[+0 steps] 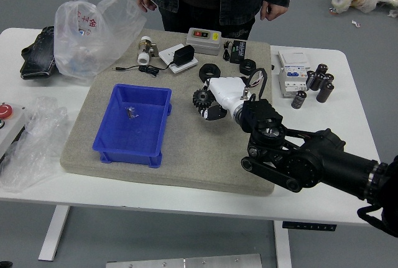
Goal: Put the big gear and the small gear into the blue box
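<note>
Right hand (227, 94) grips gear (202, 99); gear at fingertips.

Carries box (124, 134) on mat (186, 162), left side; gear (201, 99) right of box; ring (209, 69) behind gear; carton (293, 81) right of mat.

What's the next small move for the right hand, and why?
I'd probably swing the right hand left until the gear is above the box. The fingers appear to grip the gear, and it's still outside, to the right of the box, whose top is open.
</note>
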`<state>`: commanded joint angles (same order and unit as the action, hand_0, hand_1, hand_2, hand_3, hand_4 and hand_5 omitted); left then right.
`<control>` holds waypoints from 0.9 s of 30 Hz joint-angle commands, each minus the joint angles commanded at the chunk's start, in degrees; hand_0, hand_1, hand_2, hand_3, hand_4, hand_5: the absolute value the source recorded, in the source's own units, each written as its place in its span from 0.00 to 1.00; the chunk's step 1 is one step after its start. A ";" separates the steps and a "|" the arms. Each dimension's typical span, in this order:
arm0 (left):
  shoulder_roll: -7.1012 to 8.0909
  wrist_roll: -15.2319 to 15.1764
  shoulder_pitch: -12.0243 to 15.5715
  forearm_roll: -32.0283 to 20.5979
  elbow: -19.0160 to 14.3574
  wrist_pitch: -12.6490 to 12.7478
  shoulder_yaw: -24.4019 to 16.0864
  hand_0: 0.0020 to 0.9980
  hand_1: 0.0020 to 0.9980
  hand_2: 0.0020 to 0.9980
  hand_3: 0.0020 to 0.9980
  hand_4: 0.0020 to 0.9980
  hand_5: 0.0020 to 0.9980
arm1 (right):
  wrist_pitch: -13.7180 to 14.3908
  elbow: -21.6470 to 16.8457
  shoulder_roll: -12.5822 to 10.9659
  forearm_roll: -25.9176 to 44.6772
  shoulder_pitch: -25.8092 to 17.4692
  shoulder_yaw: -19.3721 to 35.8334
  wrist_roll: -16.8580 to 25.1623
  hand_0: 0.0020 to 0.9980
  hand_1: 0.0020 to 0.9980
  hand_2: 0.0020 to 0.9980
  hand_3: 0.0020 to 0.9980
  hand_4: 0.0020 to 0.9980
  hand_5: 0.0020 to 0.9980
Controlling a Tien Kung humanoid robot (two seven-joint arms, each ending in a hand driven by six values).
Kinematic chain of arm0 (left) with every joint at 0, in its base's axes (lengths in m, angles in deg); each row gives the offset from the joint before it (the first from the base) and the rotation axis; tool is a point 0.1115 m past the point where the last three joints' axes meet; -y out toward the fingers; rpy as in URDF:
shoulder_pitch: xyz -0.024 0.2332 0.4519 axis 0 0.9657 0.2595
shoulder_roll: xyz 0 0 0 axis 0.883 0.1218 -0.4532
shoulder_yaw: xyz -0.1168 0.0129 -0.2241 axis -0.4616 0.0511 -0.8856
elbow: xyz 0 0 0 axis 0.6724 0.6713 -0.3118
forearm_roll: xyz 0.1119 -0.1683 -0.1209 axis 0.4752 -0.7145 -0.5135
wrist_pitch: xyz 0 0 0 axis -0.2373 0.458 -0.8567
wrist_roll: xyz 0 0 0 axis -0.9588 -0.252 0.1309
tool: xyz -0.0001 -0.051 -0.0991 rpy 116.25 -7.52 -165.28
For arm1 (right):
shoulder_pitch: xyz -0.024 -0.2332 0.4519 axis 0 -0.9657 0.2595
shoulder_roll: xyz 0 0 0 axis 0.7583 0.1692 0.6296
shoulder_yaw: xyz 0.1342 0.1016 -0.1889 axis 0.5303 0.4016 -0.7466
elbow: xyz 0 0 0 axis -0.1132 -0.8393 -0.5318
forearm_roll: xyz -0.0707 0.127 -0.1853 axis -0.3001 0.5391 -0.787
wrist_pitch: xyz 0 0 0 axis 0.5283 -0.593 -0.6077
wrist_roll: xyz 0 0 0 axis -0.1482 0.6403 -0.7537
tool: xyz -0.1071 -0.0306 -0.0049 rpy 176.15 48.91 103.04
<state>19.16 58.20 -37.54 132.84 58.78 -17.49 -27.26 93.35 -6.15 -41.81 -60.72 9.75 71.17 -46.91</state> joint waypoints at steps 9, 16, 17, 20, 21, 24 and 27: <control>-0.09 -0.14 -0.06 0.09 0.00 0.02 -0.09 0.65 0.62 0.59 0.70 0.72 0.41 | -0.59 0.88 0.14 0.14 -0.06 0.34 -0.22 0.50 0.75 0.82 0.41 0.53 0.06; -0.06 -0.07 -0.06 0.11 -0.03 0.04 -0.18 0.65 0.62 0.59 0.70 0.72 0.40 | -0.91 1.14 0.22 0.67 -0.08 0.40 0.09 0.90 0.91 0.91 0.40 0.54 0.05; -0.06 -0.06 -0.06 0.11 -0.03 0.05 -0.19 0.65 0.62 0.59 0.70 0.72 0.41 | -0.92 1.15 0.23 0.70 -0.07 0.42 0.15 0.97 0.97 0.95 0.40 0.54 0.05; -0.07 -0.08 -0.06 0.12 -0.03 0.04 -0.20 0.65 0.62 0.59 0.70 0.72 0.41 | -0.86 1.13 0.26 0.72 -0.04 0.49 0.29 0.97 0.97 0.95 0.40 0.54 0.05; -0.07 -0.08 -0.06 0.13 -0.03 0.03 -0.20 0.65 0.62 0.59 0.70 0.72 0.41 | -0.84 1.11 0.26 0.71 -0.04 0.51 0.33 0.97 0.97 0.95 0.40 0.54 0.05; -0.09 -0.06 -0.02 0.20 -0.04 0.02 -0.25 0.65 0.62 0.59 0.70 0.72 0.42 | -0.62 0.79 0.16 0.64 -0.08 0.76 0.45 0.98 0.98 0.96 0.41 0.54 0.05; -0.09 -0.03 0.05 0.30 -0.04 0.00 -0.31 0.65 0.62 0.59 0.70 0.72 0.42 | -0.21 -0.84 -0.17 0.92 -0.14 1.20 0.83 0.98 0.98 0.96 0.41 0.54 0.05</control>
<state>19.07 58.17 -37.49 133.14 58.74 -17.49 -27.57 93.14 -6.98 -41.98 -59.79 9.60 72.38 -46.08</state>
